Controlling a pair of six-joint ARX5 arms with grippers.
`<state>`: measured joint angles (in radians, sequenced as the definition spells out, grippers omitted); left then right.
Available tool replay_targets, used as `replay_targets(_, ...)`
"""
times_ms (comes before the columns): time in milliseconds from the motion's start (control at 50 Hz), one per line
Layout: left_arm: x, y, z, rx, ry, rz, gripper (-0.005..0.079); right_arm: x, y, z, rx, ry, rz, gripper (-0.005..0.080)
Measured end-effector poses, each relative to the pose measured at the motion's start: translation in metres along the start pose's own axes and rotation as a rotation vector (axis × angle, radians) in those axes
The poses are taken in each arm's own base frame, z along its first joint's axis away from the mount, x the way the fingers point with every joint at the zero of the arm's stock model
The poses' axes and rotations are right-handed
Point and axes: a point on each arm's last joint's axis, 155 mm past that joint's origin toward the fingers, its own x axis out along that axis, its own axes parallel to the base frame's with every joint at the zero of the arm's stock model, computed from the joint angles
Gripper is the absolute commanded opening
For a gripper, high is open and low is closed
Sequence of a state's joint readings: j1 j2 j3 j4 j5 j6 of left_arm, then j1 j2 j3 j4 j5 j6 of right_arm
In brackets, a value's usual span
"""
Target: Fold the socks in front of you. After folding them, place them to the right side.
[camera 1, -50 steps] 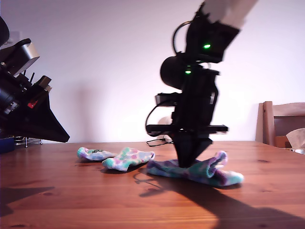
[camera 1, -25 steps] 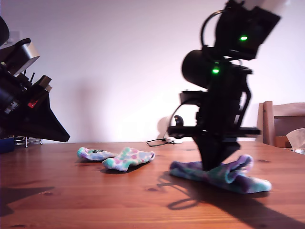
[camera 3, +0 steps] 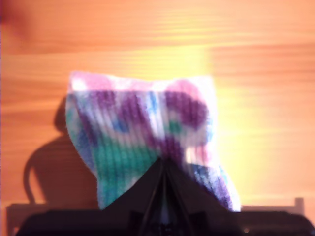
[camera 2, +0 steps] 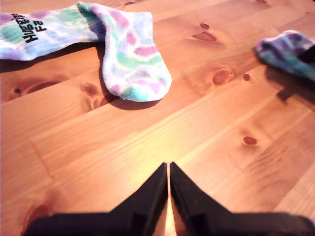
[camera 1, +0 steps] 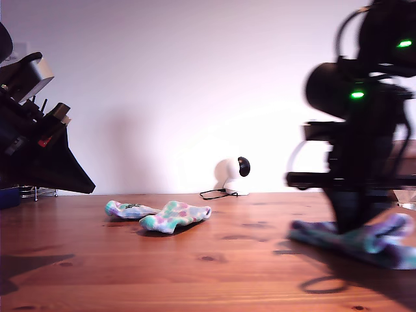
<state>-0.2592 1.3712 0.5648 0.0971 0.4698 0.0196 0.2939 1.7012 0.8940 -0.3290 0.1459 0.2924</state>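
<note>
Dragging looks like the current step: my second gripper (camera 3: 162, 169) has its black fingers pinched onto the folded purple-and-teal tie-dye fabric sock (camera 1: 364, 239), which trails on the reddish-brown knotty wooden table (camera 1: 214, 273) at the exterior view's right, near the edge of frame. My first gripper (camera 2: 169, 178) has its tips pressed together on nothing, hovering above bare wood. Sock number 2, the pale white, teal and pink tie-dye fabric sock with black cuff lettering (camera 1: 159, 214), lies unfolded and flat toward the exterior view's left, well apart from the held one. So I'd guess roughly 1 of 2 is handled. What worries me: the pinch grabs only a bunched ridge of cloth, so friction against the table could tug the layers apart and undo the fold, or the fabric could slip out altogether. The arm is blurry in the exterior view, so a quick release might fling it crooked.
</note>
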Motion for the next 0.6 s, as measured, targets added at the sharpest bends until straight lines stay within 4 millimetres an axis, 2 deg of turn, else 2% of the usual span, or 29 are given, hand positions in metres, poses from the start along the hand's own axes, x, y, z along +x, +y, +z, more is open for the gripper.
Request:
replay_targets(280,0.0,0.0,0.0,0.0,0.0,0.0,-0.0021,0.0,-0.03,-0.001,-0.012,-0.016,-0.115,-0.0013)
replay_targets(520,0.0,0.0,0.0,0.0,0.0,0.0,-0.0021,0.001,-0.048,0.001,0.007,-0.013,-0.146,-0.0013)
replay_targets(600,0.0,0.0,0.0,0.0,0.0,0.0,-0.0021,0.001,-0.048,0.001,0.011,-0.01,-0.131,-0.0013)
